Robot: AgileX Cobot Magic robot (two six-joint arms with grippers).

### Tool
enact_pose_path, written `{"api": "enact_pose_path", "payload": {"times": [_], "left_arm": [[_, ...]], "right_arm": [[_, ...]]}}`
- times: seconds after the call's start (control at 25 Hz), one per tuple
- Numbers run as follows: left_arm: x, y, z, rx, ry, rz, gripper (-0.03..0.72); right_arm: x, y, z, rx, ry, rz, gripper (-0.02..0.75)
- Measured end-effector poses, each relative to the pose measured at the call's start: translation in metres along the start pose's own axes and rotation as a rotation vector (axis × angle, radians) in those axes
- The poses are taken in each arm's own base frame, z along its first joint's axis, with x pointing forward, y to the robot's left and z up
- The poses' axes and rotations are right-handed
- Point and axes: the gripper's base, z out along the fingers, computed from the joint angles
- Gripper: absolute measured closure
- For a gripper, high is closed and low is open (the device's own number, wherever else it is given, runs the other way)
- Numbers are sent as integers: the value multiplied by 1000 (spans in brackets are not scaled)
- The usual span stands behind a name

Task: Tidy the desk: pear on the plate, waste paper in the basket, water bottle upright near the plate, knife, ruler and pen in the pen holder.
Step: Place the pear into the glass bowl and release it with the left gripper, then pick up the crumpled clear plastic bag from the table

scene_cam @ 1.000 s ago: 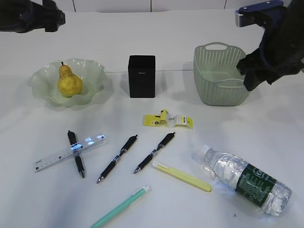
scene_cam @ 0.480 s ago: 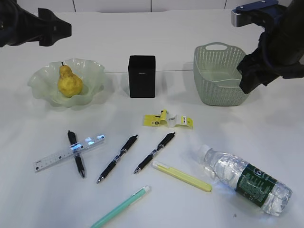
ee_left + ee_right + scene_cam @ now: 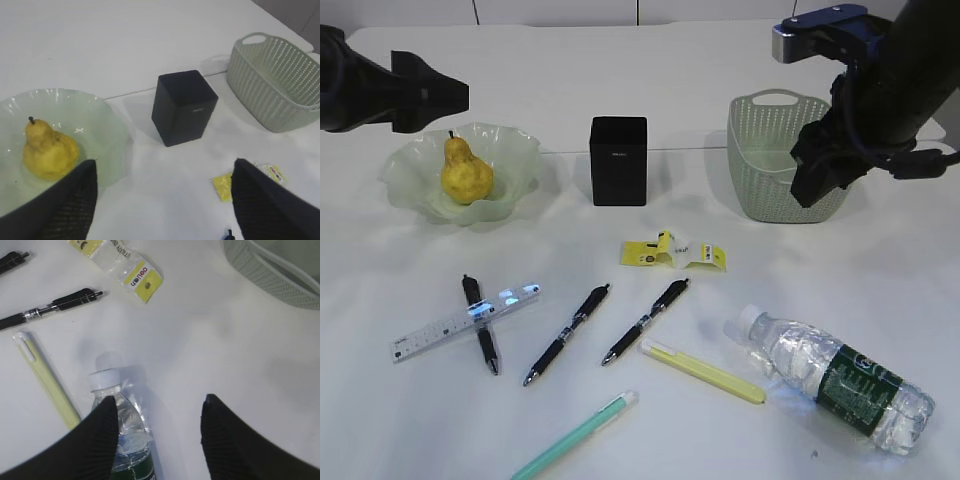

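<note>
Clear ribbed water bottle (image 3: pixel 122 440) lies on its side just below my right gripper (image 3: pixel 157 432), cap toward the pens. I see its jaws partly open and empty, and this arm is nearer than the left.

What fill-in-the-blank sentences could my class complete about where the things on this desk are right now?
1. The pear sits in the ____.
2. The water bottle lies on its ____.
3. The ruler lies across a black ____.
4. Between the plate and the basket stands the black ____.

Missing words: plate; side; pen; pen holder
</note>
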Motion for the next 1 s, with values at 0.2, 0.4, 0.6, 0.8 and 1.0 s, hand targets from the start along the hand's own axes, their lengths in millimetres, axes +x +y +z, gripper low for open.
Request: {"api": "enact_pose_path", "payload": {"times": [0.2,0.4,0.6,0.8,1.0], "left_arm": [[0,3,0,-8,-5,-35,95],[-1,3,0,-3,-18,-101,95],[-2,3,0,-1,-20,-139,95],[-1,2,0,1,-14,-182,95],[4,2,-1,0,37,8,95]], "right_arm": [[0,2,0,-6,3,-5,312],[1,4,0,-16,15,-10,312],[1,4,0,-20,16,-9,312],[1,4,0,-23,14,-7,312],[1,4,0,-23,14,-7,312]]}}
